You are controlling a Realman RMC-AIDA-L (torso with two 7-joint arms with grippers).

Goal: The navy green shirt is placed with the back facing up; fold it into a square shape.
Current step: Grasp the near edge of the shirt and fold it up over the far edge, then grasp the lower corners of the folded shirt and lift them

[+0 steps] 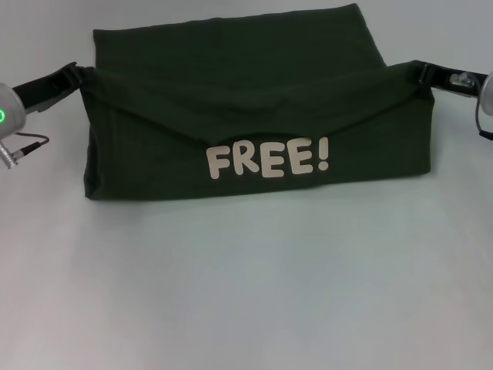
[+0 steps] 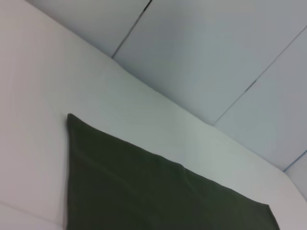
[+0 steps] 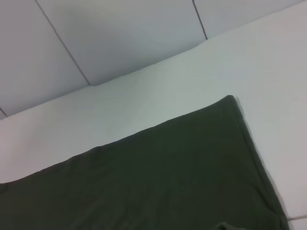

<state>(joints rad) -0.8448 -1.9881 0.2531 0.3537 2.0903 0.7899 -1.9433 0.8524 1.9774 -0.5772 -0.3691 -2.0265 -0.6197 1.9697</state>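
The navy green shirt lies across the far half of the white table, its near part lifted and folded back so the cream letters "FREE!" face me. My left gripper is shut on the shirt's left corner and holds it raised. My right gripper is shut on the right corner, also raised. The fabric sags between them in a shallow V. The left wrist view shows the shirt's flat far part, and so does the right wrist view; neither shows fingers.
The white table stretches in front of the shirt. A grey panelled wall stands behind the table's far edge. A cable hangs by my left arm.
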